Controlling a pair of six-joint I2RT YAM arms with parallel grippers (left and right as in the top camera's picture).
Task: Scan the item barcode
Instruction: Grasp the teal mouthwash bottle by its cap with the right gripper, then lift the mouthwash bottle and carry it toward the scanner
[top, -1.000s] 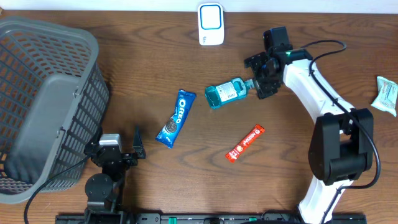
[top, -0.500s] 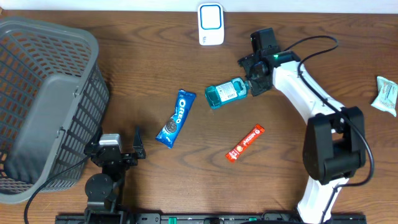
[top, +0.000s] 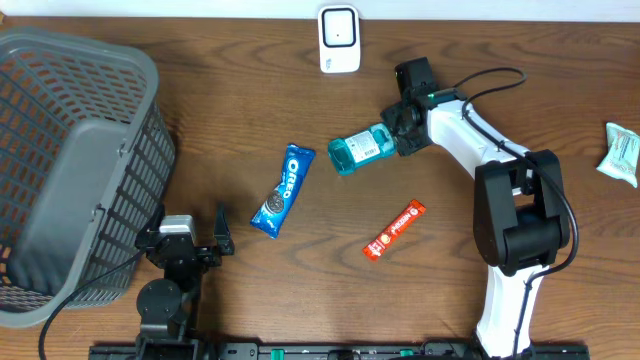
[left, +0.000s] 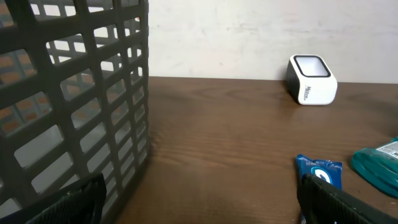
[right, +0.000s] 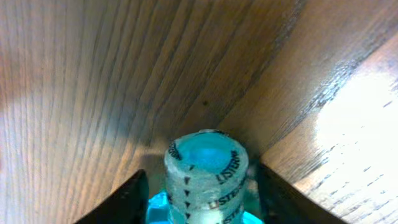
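Note:
A clear teal mouthwash bottle (top: 360, 150) lies on its side mid-table, cap toward the right. My right gripper (top: 400, 137) is at that cap. In the right wrist view the cap (right: 205, 165) fills the space between the two dark fingers (right: 124, 199), with only slim gaps showing; contact lower down is hidden. The white barcode scanner (top: 339, 38) stands at the back edge, also in the left wrist view as the scanner (left: 313, 79). My left gripper (top: 185, 232) rests open at the front left, nothing between its fingers (left: 84, 196).
A grey mesh basket (top: 70, 170) fills the left side, close beside the left gripper. A blue Oreo pack (top: 282, 189) lies left of the bottle, a red snack bar (top: 394, 230) in front of it. A pale green packet (top: 622, 152) sits at the right edge.
The right arm has slid left toward the bottle, and its fingers have narrowed around the cap. The bottle, the other items and the left arm stay put.

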